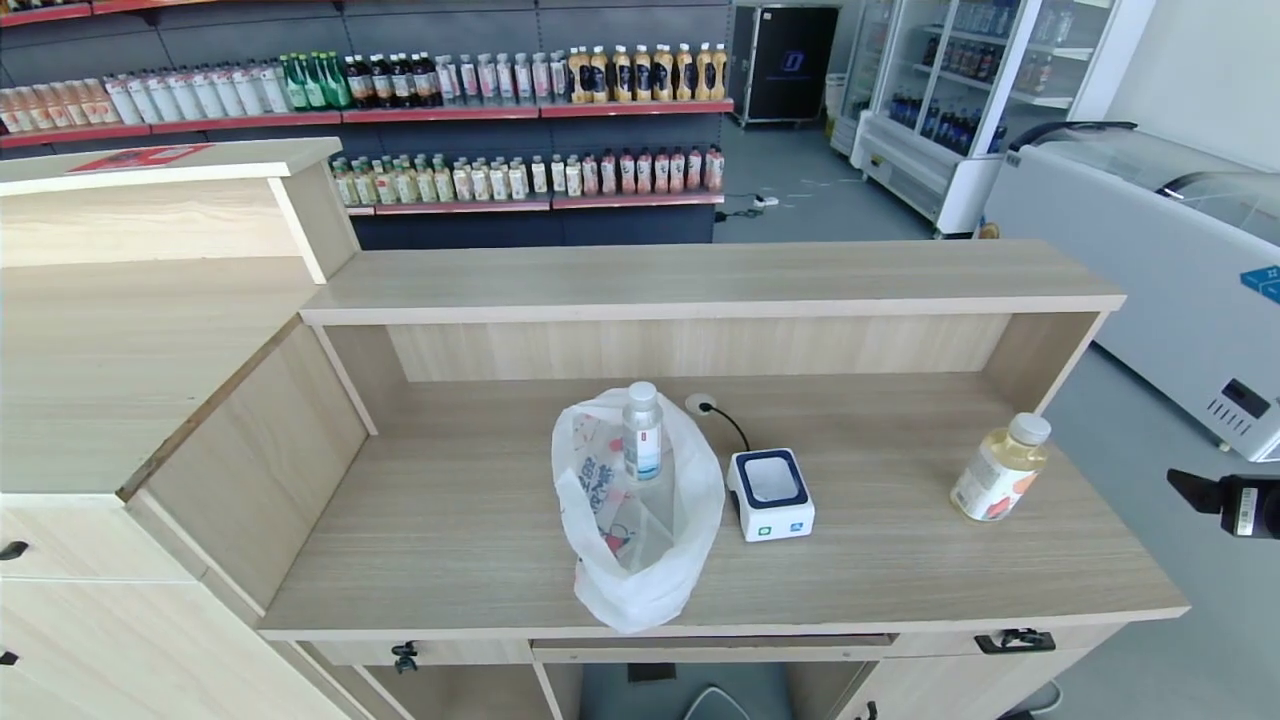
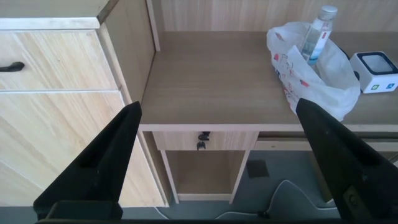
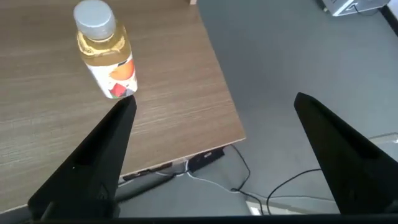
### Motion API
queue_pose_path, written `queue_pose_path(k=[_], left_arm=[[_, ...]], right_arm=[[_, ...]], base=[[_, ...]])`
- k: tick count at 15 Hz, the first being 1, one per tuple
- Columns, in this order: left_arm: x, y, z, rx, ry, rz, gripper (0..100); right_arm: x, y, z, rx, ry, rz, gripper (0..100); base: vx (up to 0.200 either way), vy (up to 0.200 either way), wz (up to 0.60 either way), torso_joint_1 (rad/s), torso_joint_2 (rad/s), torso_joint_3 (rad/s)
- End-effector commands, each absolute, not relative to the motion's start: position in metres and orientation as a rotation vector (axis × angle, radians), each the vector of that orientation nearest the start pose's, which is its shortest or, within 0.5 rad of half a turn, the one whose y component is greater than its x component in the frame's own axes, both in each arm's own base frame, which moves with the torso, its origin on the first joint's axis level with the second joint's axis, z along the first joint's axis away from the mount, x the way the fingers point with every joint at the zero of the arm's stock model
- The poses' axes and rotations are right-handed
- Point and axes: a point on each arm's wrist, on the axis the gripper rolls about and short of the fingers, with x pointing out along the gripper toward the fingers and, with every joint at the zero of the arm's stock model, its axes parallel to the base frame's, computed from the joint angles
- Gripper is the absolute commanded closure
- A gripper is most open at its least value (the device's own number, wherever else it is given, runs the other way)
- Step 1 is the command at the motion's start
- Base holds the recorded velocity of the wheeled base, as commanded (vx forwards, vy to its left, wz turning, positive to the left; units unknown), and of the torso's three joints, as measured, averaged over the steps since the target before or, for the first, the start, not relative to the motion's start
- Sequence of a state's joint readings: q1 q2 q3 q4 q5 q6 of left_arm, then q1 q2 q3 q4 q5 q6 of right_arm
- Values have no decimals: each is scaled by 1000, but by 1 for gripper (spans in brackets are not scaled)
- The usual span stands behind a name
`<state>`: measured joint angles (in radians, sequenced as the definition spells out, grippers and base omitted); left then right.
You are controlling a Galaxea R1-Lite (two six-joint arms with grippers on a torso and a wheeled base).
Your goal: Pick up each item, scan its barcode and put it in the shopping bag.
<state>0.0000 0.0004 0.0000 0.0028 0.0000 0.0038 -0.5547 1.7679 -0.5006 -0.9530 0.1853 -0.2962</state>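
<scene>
At the checkout, your right gripper (image 3: 214, 99) hangs off the right end of the surface (image 1: 900, 560). Its jaws are spread wide and empty. The yellow drink bottle (image 1: 1000, 468) stands upright near that edge, off to one side of the jaws and not between them. Your left gripper (image 2: 219, 104), jaws likewise wide and holding nothing, hangs out in front of the surface's left end. A clear water bottle (image 1: 642, 430) stands in the white shopping bag (image 1: 640, 560), just beside the scanner (image 1: 770, 492). The risk, judged from here, is that a sideways approach lets one finger clip the yellow drink bottle and tips it or rolls it over the nearby edge. At the drop, the limp bag's slack mouth could snag the bottle or topple the one inside.
</scene>
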Motion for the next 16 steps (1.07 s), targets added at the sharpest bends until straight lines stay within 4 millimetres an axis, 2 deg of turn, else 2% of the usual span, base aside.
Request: queue_pose_path(k=[1, 6, 11, 16], left_arm=[[-23, 0, 75, 5, 3, 0, 0], [-23, 0, 75, 5, 3, 0, 0], [-23, 0, 75, 5, 3, 0, 0], [-23, 0, 75, 5, 3, 0, 0]], right_arm=[[259, -155, 81, -153, 374, -255, 0], [283, -166, 52, -198, 358, -184, 0], [299, -175, 40, -238, 341, -173, 0], [321, -166, 35, -262, 292, -120, 0]], base=[[0, 0, 0, 0, 0, 0], [0, 0, 0, 0, 0, 0], [0, 0, 0, 0, 0, 0], [0, 0, 0, 0, 0, 0]])
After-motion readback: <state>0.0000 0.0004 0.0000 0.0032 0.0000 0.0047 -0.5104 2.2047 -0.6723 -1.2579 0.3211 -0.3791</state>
